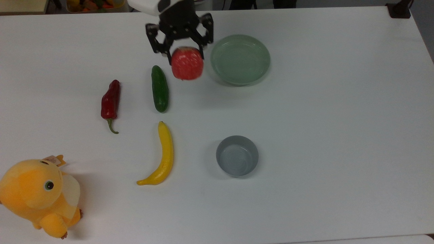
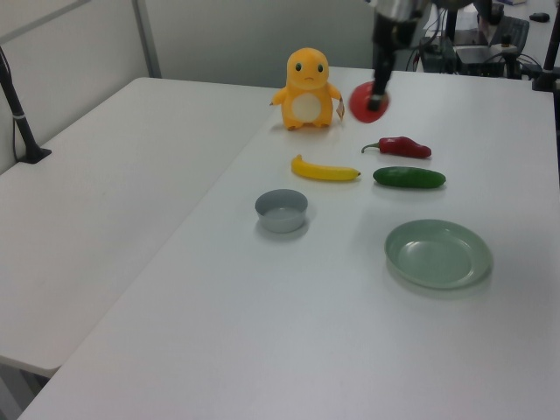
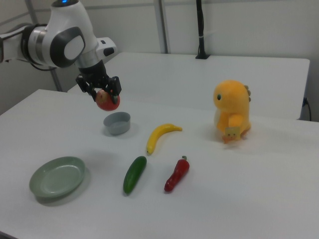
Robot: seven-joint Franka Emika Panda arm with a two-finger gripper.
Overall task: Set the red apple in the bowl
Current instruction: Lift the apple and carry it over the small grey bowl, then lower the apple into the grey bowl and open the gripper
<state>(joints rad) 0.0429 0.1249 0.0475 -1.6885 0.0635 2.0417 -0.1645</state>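
My gripper (image 1: 185, 57) (image 2: 374, 98) (image 3: 105, 98) is shut on the red apple (image 1: 187, 64) (image 2: 368, 101) (image 3: 108, 101) and carries it in the air, high above the table. In the top view the apple hangs between the cucumber and the pale green dish. The small grey bowl (image 1: 237, 156) (image 2: 282, 210) (image 3: 117, 123) stands empty on the table, well below the apple in the top view. In the right view the apple hangs just above and to the left of the bowl.
A pale green dish (image 1: 240, 59) (image 3: 56, 178), a green cucumber (image 1: 159, 88), a dark red chili pepper (image 1: 110, 102) and a yellow banana (image 1: 161, 157) lie on the white table (image 1: 339, 135). An orange plush toy (image 1: 38, 196) stands at the top view's lower left.
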